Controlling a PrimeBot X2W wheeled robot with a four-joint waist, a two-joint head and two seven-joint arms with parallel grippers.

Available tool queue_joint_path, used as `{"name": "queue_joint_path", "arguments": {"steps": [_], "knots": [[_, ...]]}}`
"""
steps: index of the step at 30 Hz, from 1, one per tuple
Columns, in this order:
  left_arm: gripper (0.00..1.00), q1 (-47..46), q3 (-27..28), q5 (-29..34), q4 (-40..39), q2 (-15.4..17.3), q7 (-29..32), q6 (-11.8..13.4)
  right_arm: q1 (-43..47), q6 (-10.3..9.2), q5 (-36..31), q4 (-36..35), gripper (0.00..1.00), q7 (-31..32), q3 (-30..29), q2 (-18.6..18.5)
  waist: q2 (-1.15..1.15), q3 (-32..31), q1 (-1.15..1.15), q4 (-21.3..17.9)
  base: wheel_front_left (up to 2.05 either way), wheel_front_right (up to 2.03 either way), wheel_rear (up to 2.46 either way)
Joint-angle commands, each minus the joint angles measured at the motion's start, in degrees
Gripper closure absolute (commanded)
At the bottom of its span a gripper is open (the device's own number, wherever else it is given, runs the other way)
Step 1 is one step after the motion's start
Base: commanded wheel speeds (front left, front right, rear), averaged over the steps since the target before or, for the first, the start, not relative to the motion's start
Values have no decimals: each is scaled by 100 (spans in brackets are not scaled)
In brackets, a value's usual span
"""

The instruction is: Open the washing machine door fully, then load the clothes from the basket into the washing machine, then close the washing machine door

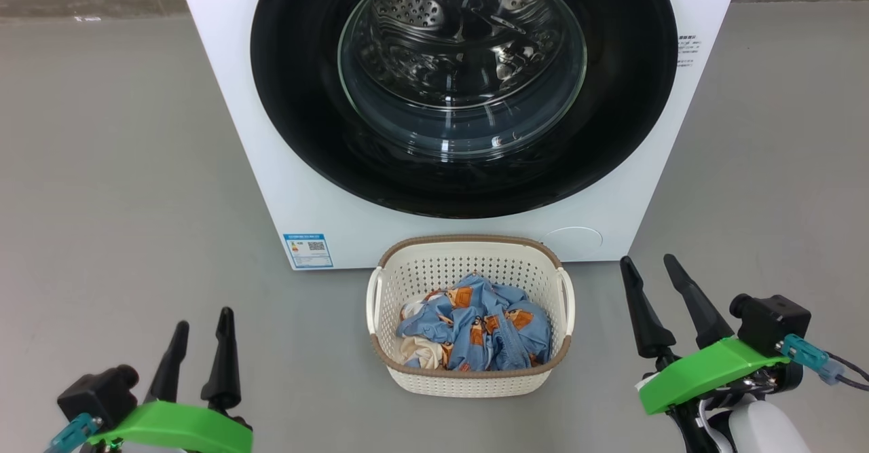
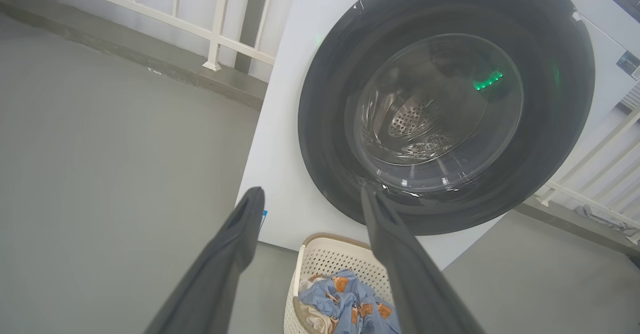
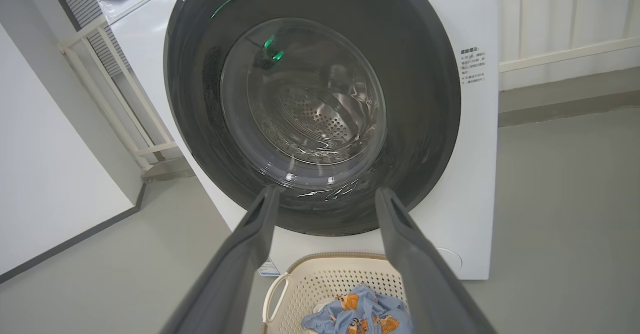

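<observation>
The white washing machine (image 1: 285, 168) stands ahead with its round glossy black door (image 1: 292, 100) shut flat against the front; the steel drum shows through the glass window (image 1: 461, 66). On the floor in front sits the cream basket (image 1: 468, 378) holding the light blue clothes (image 1: 475, 331) with orange patches and a cream piece. My left gripper (image 1: 201, 319) hovers open at the lower left, well left of the basket. My right gripper (image 1: 650, 264) is open at the lower right. Both wrist views look at the door (image 2: 330, 123) (image 3: 425, 98) and basket (image 2: 320, 254) (image 3: 330, 279).
Grey floor (image 1: 102, 168) spreads on both sides of the machine. A white railing (image 2: 215, 33) runs behind it on the left, and more railing (image 3: 115, 98) with a white wall panel (image 3: 45, 174) shows in the right wrist view. A blue label (image 1: 307, 250) marks the machine's lower front.
</observation>
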Motion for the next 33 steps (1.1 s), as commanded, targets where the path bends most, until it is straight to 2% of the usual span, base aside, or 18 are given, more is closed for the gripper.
{"name": "queue_joint_path", "arguments": {"steps": [1,24,33], "knots": [[0,-318,147,188,-103,90,-81,-35,-284,7,-221,-140,0,-88,128,-1,0,2,0,-2,0,0,0],[0,-440,129,1662,-165,113,-483,-46,-497,9,-1937,12,0,-468,218,9,0,17,0,-10,0,0,0],[0,-426,154,1651,-163,109,-483,-49,-491,9,-1921,15,0,-468,174,21,0,12,0,-15,0,0,0]]}}
